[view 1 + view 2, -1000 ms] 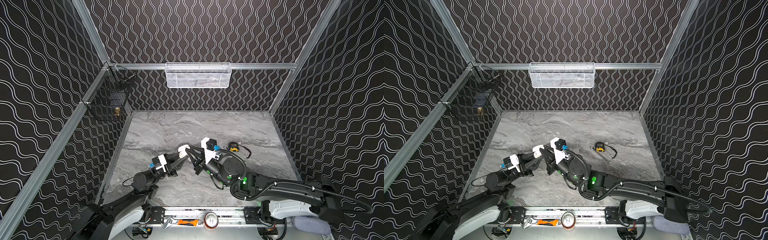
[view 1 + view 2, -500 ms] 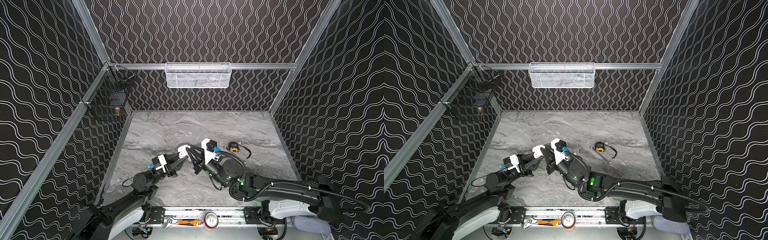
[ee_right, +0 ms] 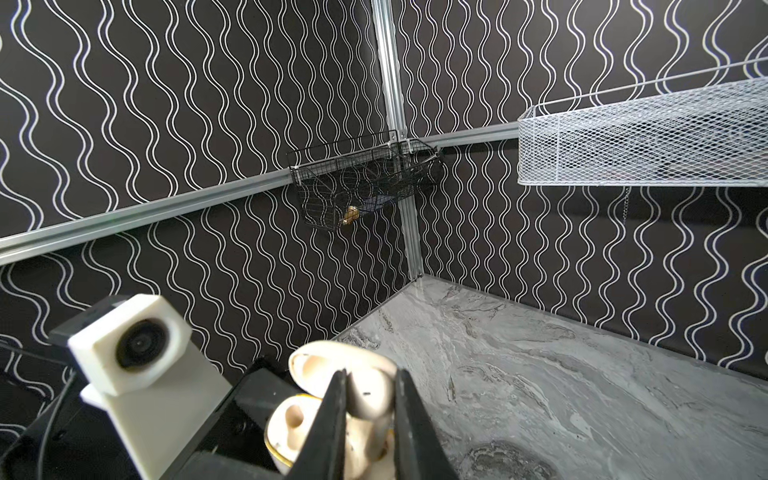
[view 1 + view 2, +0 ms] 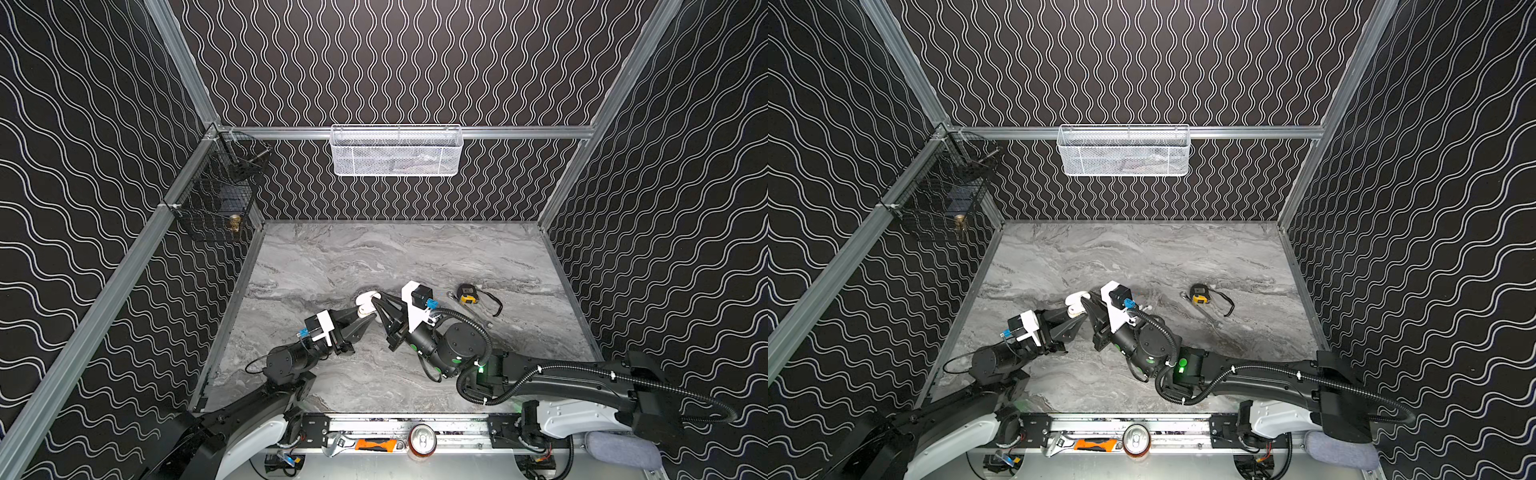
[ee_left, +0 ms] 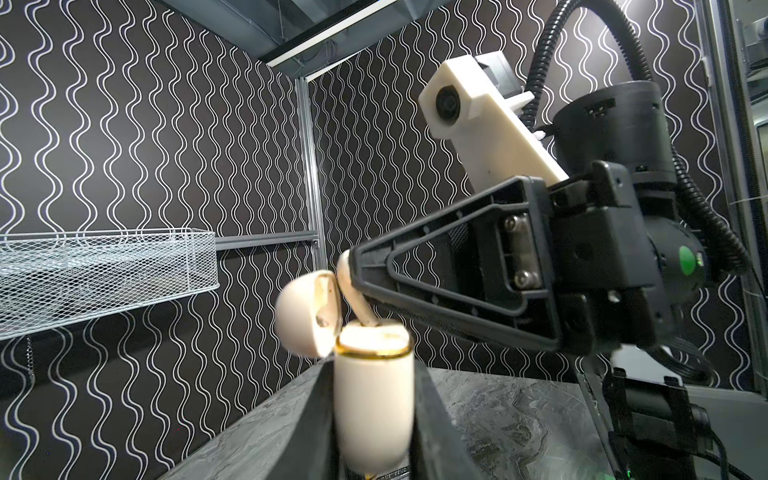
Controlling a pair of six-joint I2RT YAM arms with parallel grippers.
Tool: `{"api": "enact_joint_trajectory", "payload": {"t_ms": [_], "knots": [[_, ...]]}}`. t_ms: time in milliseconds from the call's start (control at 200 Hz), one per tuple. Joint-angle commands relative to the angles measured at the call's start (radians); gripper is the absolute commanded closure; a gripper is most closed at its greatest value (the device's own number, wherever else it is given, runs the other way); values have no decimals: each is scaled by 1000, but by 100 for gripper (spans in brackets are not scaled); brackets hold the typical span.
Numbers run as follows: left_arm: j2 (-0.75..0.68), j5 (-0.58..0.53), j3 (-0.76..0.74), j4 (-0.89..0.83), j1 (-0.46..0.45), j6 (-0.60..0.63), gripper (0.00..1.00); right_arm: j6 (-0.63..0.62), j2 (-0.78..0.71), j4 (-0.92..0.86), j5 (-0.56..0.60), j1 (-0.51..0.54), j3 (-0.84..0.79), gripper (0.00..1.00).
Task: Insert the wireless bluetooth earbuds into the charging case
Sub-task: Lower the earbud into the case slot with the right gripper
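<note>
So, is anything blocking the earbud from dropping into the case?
Nothing visible. The lid is swung open to one side, and the stem of the earbud already sits at the open mouth of the case.

Top views look down; both wrist views closely share the charging case (image 5: 374, 395).

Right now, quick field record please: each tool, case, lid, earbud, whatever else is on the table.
left tool: shut on the cream oval plastic charging case, held upright
right tool: shut on a cream stemmed plastic earbud
lid: hinged open
earbud position: stem end at the case's mouth, not seated
table: grey marble tabletop
other item: yellow and black tape measure, lying on the tabletop to the right of both tools
</note>
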Motion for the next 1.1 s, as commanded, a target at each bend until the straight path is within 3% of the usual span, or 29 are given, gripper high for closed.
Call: {"api": "enact_joint_trajectory", "payload": {"t_ms": [0, 836, 1096], "knots": [[-6, -26, 1, 68, -1, 4, 100, -30, 9, 5, 34, 8, -12, 85], [-10, -57, -6, 66, 0, -8, 100, -76, 24, 171, 11, 66, -126, 83], [-14, -59, -7, 66, -1, -9, 100, -77, 34, 195, 16, 80, -131, 76]]}}
